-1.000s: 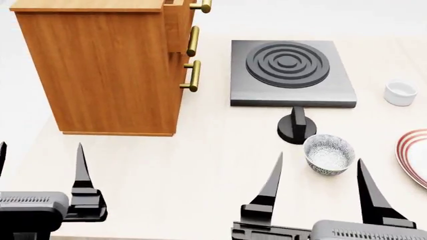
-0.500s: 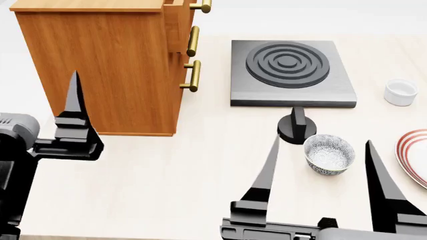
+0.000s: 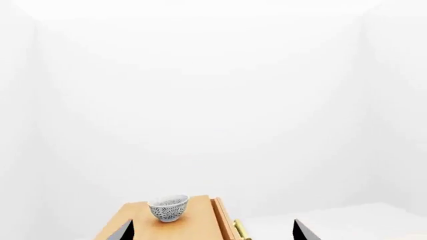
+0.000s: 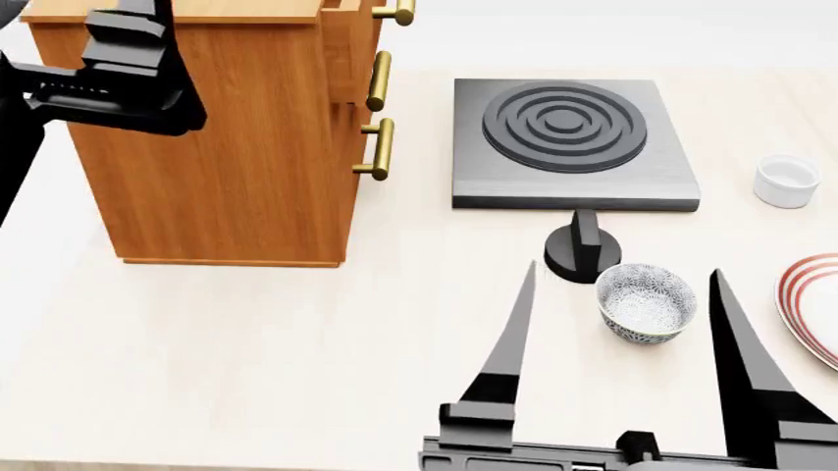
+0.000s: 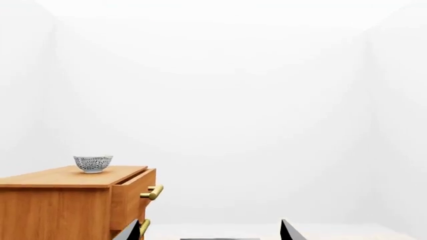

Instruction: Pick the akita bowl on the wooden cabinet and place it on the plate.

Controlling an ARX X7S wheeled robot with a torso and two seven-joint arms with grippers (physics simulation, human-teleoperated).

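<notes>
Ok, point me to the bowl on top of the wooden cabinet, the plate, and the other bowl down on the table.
bowl on the cabinet (image 3: 167,207): left wrist view, patterned outer wall.
plate (image 4: 814,297): head view, red-ringed rim at picture edge.
bowl on the table (image 4: 646,303): head view, inner basin.

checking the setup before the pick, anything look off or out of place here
Top drawer of the wooden cabinet sits pulled out past the front. A second patterned bowl stands on the table, not the bowl on the cabinet. Nothing spilled or tipped.

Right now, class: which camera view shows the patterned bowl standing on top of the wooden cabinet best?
The left wrist view: the bowl on the cabinet sits nearest and central on the wooden cabinet top. The right wrist view shows it smaller, side-on. The head view cuts off that spot; its bowl on the table is a different one.
</notes>
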